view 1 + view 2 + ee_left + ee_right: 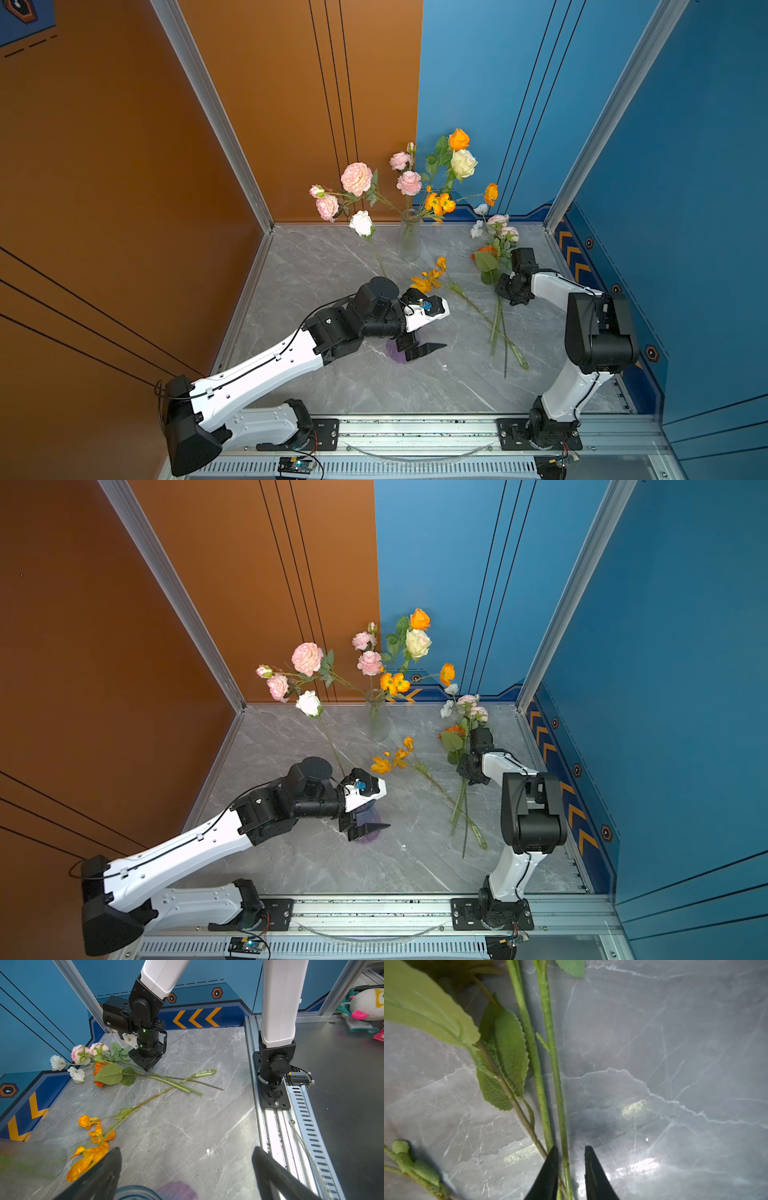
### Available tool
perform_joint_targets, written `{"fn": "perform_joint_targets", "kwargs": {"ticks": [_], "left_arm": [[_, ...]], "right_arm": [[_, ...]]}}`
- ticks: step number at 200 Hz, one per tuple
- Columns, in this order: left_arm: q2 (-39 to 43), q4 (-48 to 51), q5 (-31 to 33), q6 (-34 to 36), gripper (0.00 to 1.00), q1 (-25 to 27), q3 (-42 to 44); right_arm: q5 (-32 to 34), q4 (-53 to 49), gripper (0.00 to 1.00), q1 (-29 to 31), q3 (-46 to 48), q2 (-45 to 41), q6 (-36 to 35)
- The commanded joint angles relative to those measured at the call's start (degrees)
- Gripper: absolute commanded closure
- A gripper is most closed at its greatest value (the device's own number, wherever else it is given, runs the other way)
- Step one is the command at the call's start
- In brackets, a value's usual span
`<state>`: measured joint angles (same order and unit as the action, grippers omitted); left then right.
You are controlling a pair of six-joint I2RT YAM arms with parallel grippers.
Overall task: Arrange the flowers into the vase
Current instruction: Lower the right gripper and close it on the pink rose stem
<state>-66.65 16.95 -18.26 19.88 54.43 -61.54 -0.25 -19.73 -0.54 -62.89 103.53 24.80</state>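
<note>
Flowers (pixel 485 261) lie flat, heads toward the back wall (pixel 374 83). Right claw (pixel 571 1148) points down, astride one stem (pixel 560 1095), not quite pinching it; left claw (pixel 187 1148) spread wide.

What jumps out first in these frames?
The clear vase at the back centre, fanning pink, orange and cream blooms. Then loose flowers lying on the marble table right of it, with the right gripper straddling one green stem, jaws not yet closed.
</note>
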Motion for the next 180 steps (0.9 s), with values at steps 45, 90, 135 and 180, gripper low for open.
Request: {"fn": "perform_joint_targets", "kwargs": {"ticks": [45, 90, 135, 180], "left_arm": [[0.5, -0.5, -0.7, 1.1, 0.02, 0.1, 0.7], [0.7, -0.4, -1.7, 1.2, 0.02, 0.1, 0.7], [1.4, 0.0, -1.5, 1.9, 0.02, 0.2, 0.7], [2.6, -0.1, -1.8, 2.0, 0.02, 0.3, 0.8]], "right_arm": [[-1.9, -1.7, 0.77, -0.4, -3.9, 4.2, -1.9], [-0.9, -5.5, 0.78, -0.5, -7.1, 7.1, -3.5], [-1.0, -8.7, 0.91, -0.6, -10.1, 9.5, -5.2], [3.2, -8.7, 1.00, -0.3, -7.4, 3.9, -6.4]]}}
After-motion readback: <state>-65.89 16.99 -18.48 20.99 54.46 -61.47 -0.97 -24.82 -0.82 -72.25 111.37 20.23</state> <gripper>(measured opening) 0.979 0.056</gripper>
